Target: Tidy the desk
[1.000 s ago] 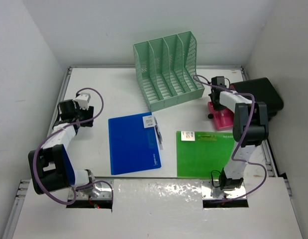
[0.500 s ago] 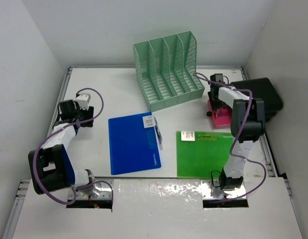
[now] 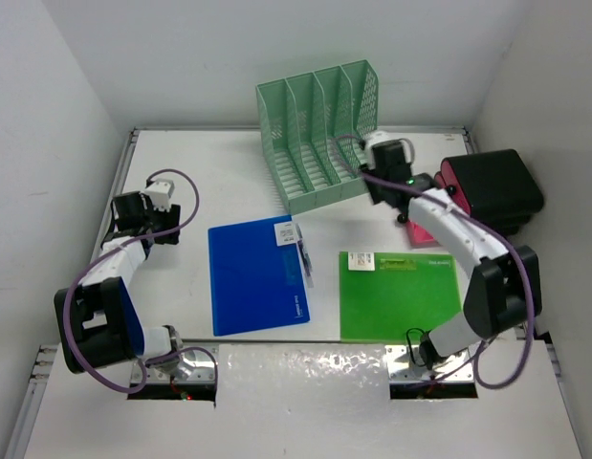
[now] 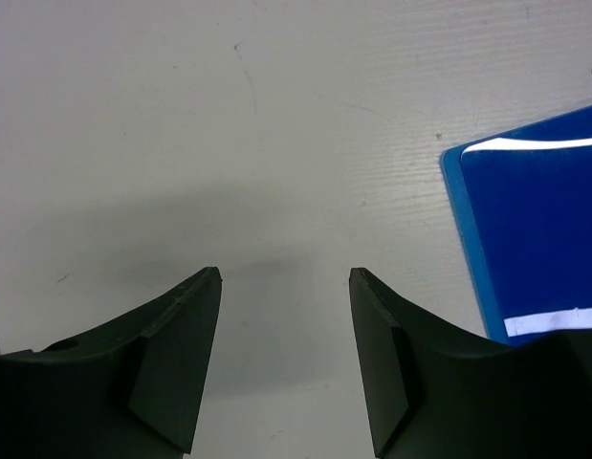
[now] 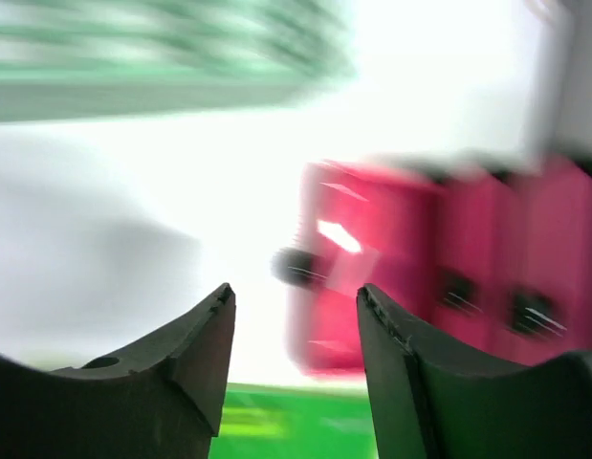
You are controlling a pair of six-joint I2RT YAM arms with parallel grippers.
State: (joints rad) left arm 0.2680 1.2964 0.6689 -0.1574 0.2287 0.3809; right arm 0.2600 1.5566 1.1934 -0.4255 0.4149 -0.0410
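The white desk [image 3: 219,182] holds a blue folder [image 3: 255,275] with a label and pens at its right edge, and a green folder [image 3: 396,295]. An open pink drawer sticks out of a black drawer cabinet at the right. My left gripper [image 3: 133,218] is open and empty just above bare desk [image 4: 276,143], with the blue folder's corner [image 4: 535,239] to its right. My right gripper [image 3: 389,194] is open and empty, above the desk between the rack and the pink drawer. Its blurred wrist view shows the pink drawer [image 5: 410,258] ahead and the green folder [image 5: 296,421] below.
A mint-green slotted file rack [image 3: 324,134] stands at the back centre, its slots empty; it is a blur in the right wrist view [image 5: 162,57]. White walls close in the desk on the left, back and right.
My right arm has swung left, away from the pink drawer and the black cabinet, and now reaches up near the rack's right end. The left arm has not moved.
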